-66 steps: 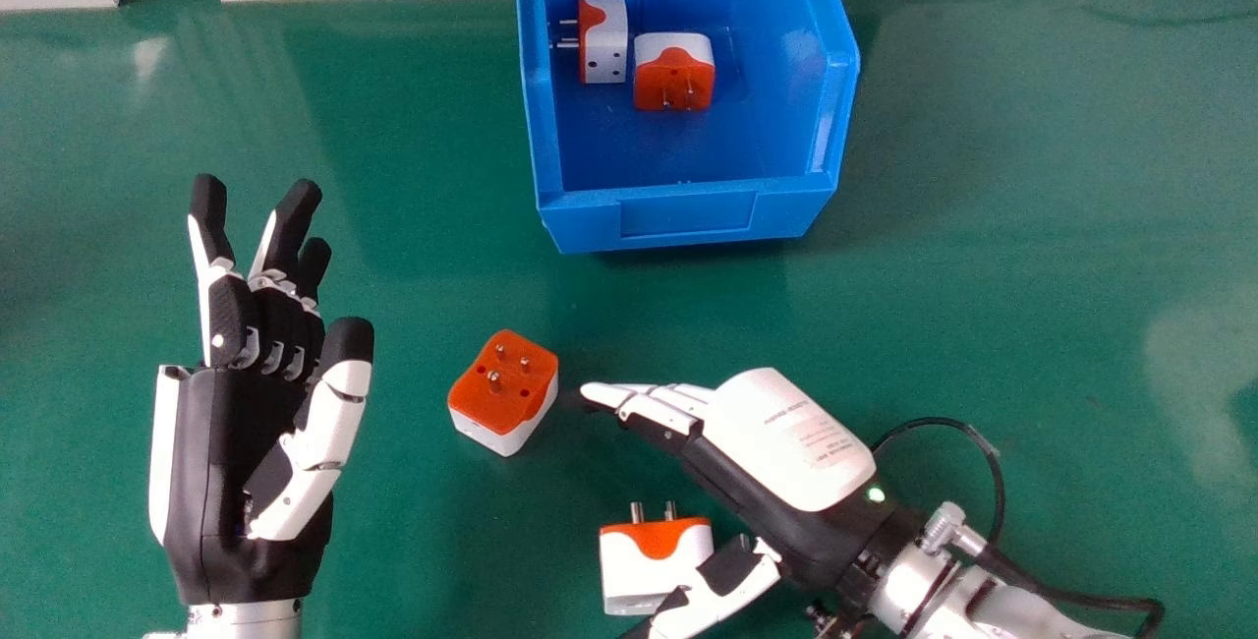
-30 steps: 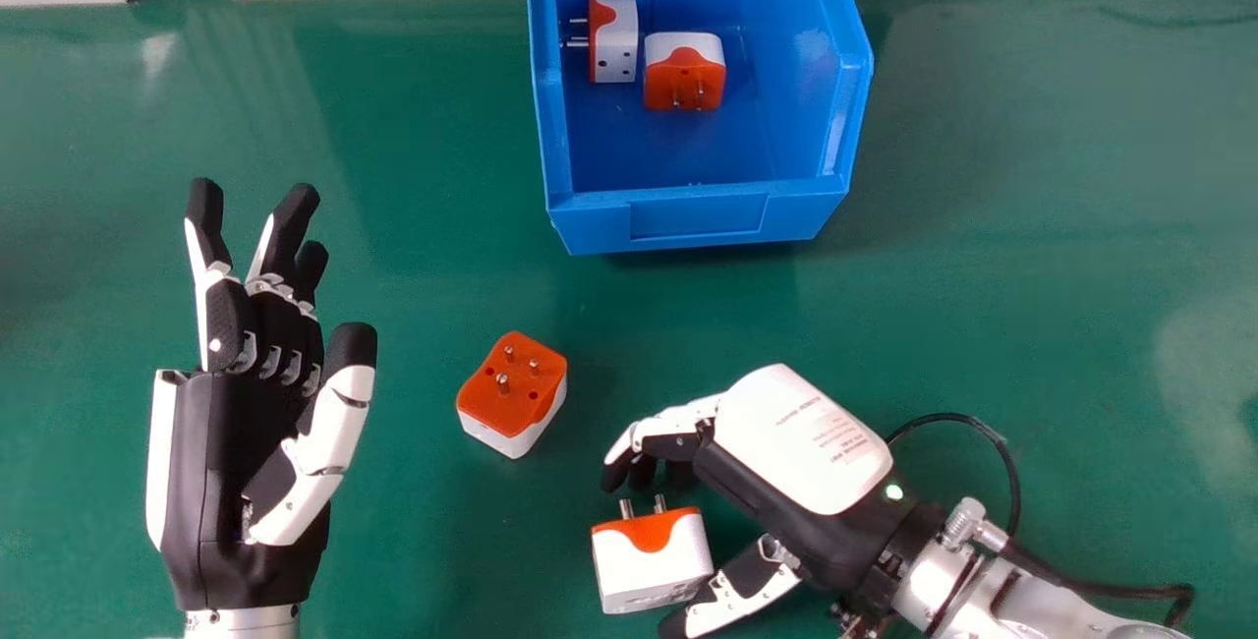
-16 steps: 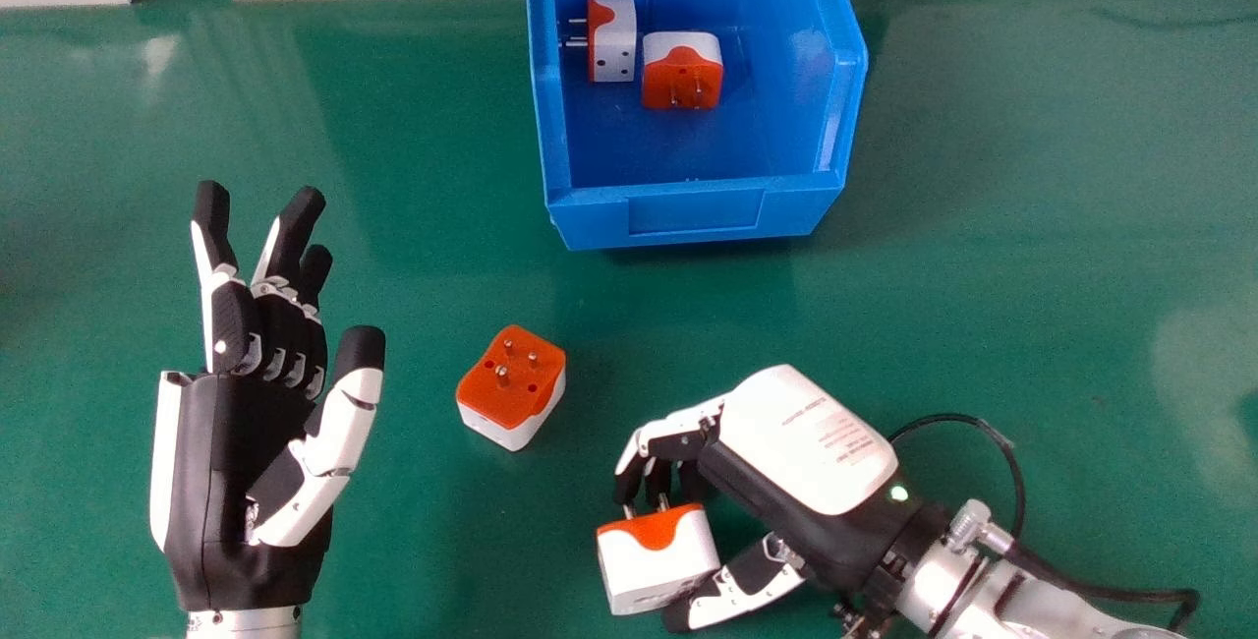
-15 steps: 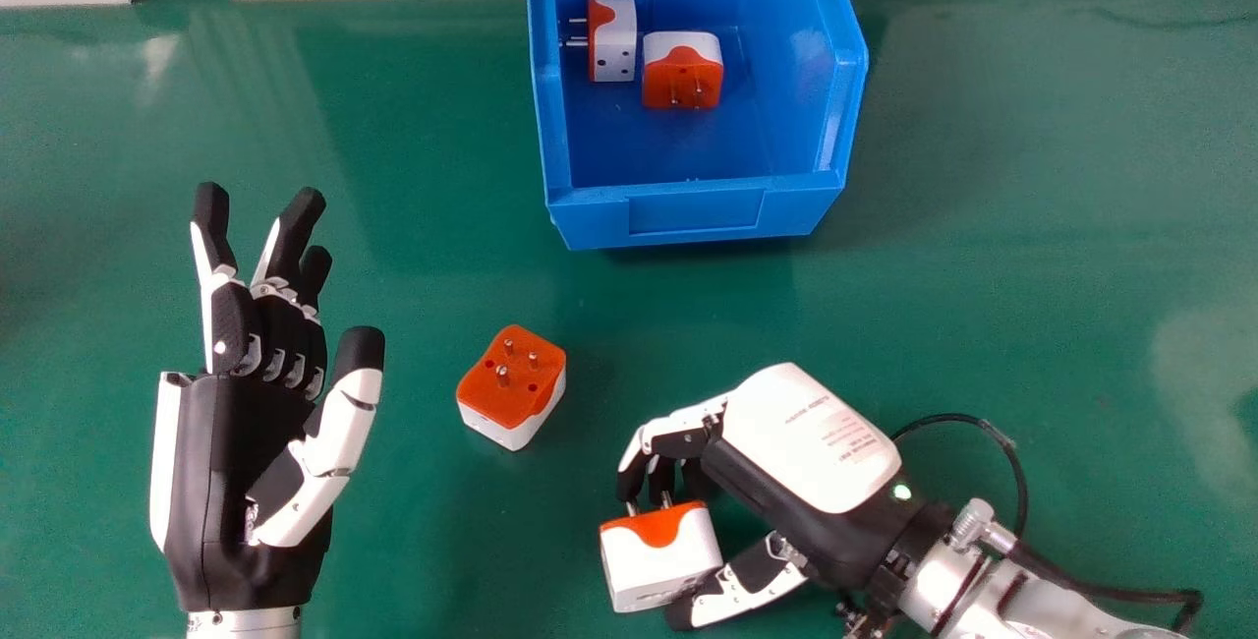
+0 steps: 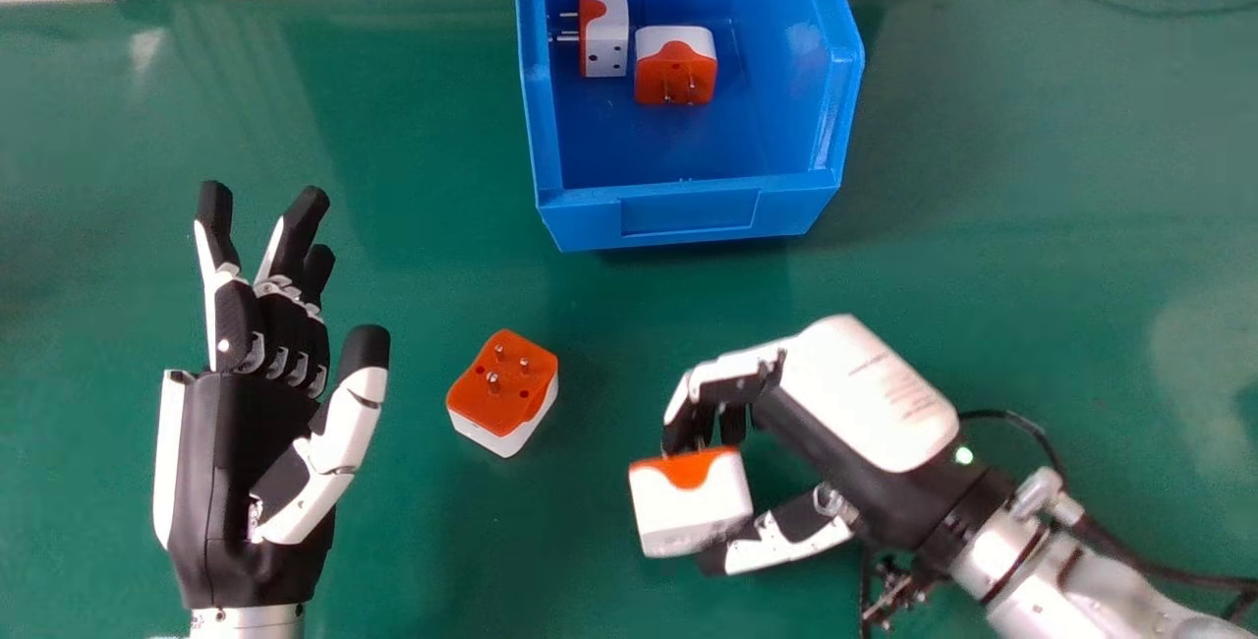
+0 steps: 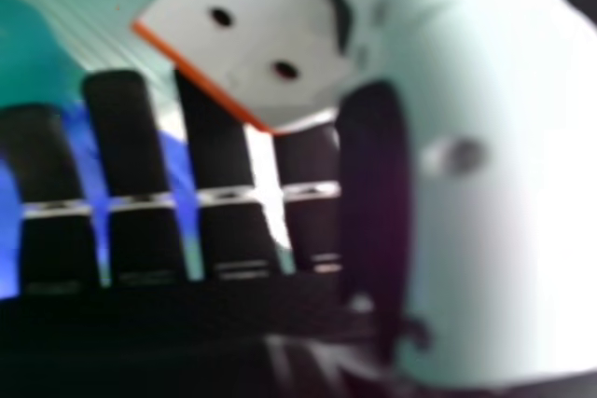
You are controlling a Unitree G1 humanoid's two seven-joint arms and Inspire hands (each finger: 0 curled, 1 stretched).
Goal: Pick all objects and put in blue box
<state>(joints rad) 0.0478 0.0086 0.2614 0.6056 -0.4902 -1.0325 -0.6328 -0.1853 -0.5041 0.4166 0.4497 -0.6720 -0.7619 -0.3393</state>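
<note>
across the green table (image 5: 983, 256), the job looks about half done: of 4 plug adapters in sight, 2 are delivered and 2 are left. the blue box (image 5: 688, 213) sits at the table's far side, with a 1st adapter (image 5: 606, 34) inside, its pins to the left, and a 2nd adapter (image 5: 675, 66) just beside it. nearer the robot, the right hand (image 5: 865, 388) has its fingers (image 5: 727, 388) and thumb (image 5: 786, 546) curled round a 3rd adapter (image 5: 691, 509), gripping it; this looks lifted but is not over the box, so carrying and releasing it remain. the left hand (image 5: 260, 462), at the head view's left, is relaxed and holds nothing. the 4th adapter (image 5: 503, 388) rests on the table between the hands, pins up, and is probably the last pick. the grip on the 3rd seems near its edge, so it could slip on the way.
</note>
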